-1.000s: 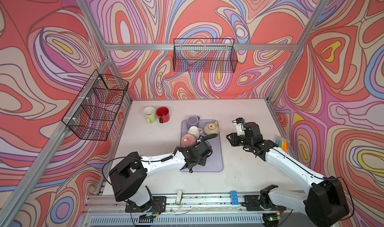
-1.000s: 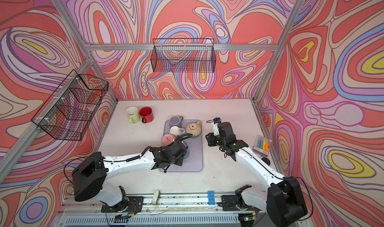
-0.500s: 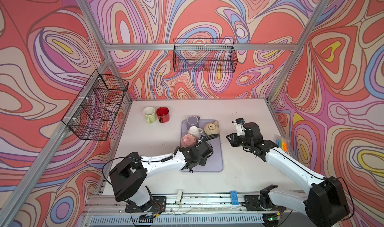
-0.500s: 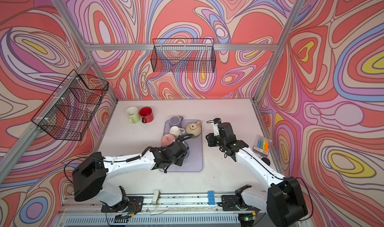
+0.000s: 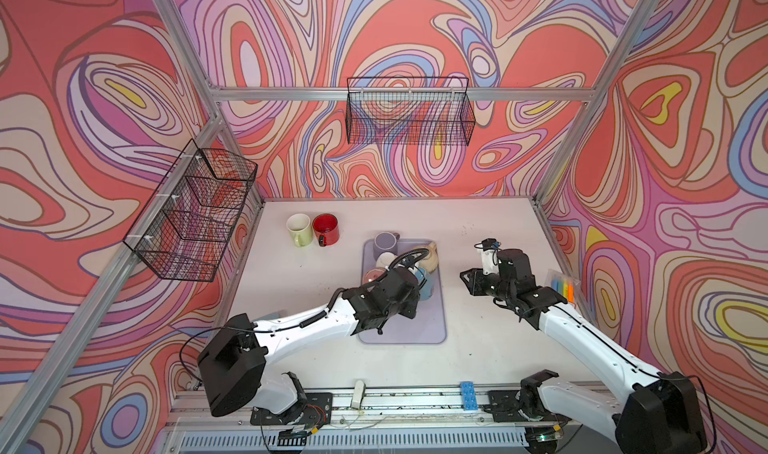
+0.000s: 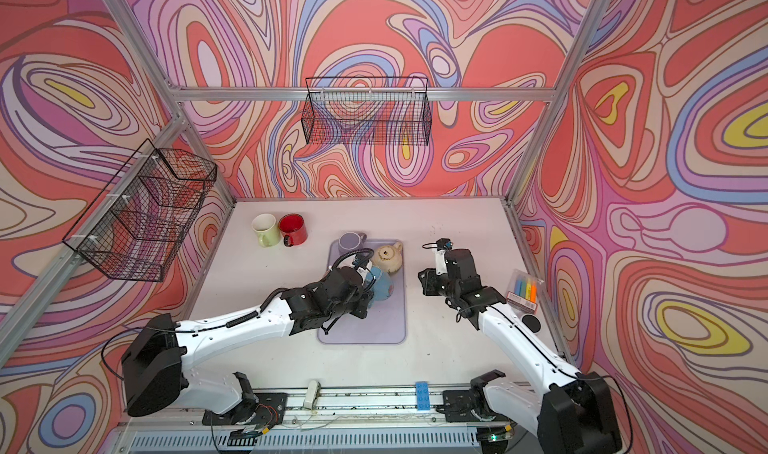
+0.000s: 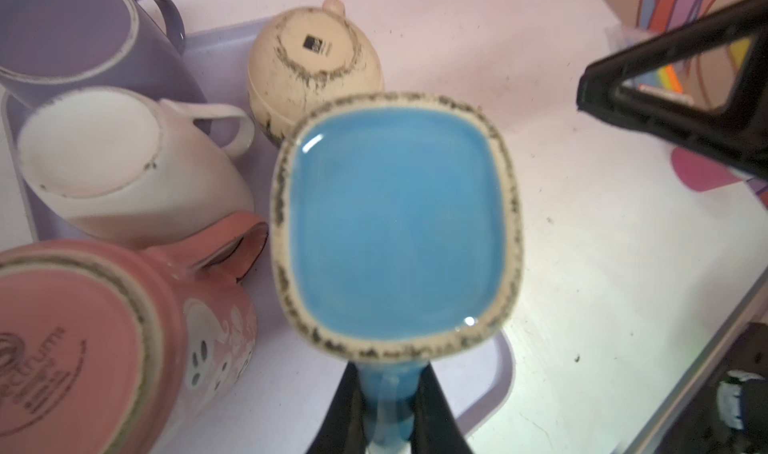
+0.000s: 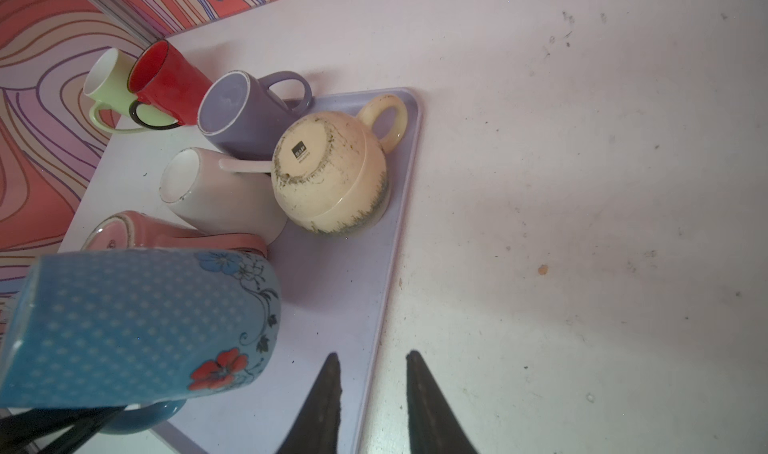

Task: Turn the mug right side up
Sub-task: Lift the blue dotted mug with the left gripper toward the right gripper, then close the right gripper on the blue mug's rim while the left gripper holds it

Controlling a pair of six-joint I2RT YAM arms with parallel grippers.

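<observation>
on the pale table (image 6: 457, 223) amid swirled walls (image 6: 374, 36), a tray (image 6: 374, 327) bears mugs (image 6: 388, 259).

The left gripper (image 5: 414, 292) is hanging over the lilac tray (image 5: 415, 331), gripping the blue mug (image 5: 428, 285). The right gripper (image 5: 466, 281) is hovering just right of the tray. A green mug (image 5: 298, 229) and a red mug (image 5: 326, 228) are standing upright on the worktop (image 5: 311, 306).

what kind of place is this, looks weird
Probably a robot manipulation test cell, not a kitchen: an aluminium frame with printed swirl walls encloses the white table, two robot arms are mounted on a front rail, and mugs sit on a lavender tray as props.
</observation>
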